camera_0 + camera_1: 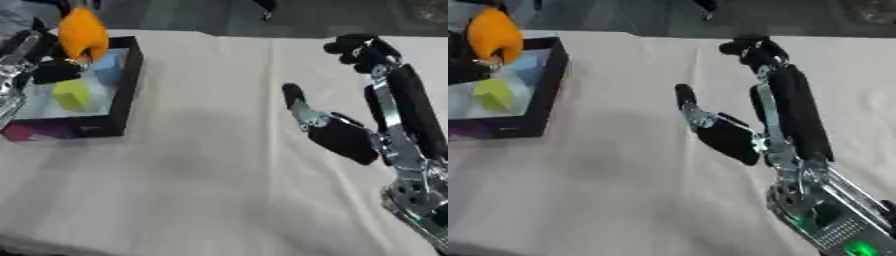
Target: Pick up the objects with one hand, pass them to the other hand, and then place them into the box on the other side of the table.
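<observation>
1. A shallow black-walled box (129,82) with a pale floor sits on the cream tablecloth (210,165), and serves here as the landmark.
2. The left hand (52,70), black and silver, is over the box's near-left part with its fingers curled round a smooth orange rounded object (83,32), which is held up above the box's far wall.
3. Inside the box, below that hand, lies a yellow-green block (72,94); a pale blue block (107,67) lies just beyond it, nearer the far wall.
4. The right hand (728,135) is well to the right of the box, above the cloth, its fingers bent to the left and close together, its thumb pointing toward the box, holding nothing.
</observation>
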`<control>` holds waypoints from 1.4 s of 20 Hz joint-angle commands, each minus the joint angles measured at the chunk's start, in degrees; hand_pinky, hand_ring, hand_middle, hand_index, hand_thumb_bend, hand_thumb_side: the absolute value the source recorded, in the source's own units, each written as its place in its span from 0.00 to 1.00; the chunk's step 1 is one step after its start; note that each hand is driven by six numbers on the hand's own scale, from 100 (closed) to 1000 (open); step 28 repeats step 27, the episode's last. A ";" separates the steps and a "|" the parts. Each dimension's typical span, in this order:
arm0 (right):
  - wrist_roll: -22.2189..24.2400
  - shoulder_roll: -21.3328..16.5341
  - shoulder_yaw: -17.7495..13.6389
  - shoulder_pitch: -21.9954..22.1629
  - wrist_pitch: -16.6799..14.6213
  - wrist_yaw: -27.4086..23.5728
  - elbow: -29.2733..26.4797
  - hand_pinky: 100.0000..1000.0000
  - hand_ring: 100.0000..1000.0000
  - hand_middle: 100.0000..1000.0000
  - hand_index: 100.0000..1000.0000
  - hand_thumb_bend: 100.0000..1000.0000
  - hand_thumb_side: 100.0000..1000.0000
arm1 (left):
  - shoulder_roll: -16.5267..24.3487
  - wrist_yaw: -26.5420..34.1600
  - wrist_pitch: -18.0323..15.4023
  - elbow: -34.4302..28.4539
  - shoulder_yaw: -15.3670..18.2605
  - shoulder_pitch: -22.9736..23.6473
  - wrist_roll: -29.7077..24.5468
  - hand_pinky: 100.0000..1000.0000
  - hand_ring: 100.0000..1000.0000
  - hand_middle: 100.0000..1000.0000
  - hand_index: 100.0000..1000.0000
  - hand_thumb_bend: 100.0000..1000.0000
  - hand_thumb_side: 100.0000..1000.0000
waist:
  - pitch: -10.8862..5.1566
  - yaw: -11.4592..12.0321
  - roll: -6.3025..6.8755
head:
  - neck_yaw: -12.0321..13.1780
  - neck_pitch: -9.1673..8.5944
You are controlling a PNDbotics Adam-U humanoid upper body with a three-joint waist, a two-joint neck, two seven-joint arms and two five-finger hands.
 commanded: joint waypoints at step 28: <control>-19.31 -3.78 -5.29 2.99 16.72 0.57 -1.17 0.80 0.77 0.81 0.77 0.00 0.58 | 2.30 5.34 -6.46 -12.53 7.73 5.34 2.49 1.00 0.86 0.78 0.90 0.00 0.53 | -5.52 -1.17 -1.65 | -4.30 2.28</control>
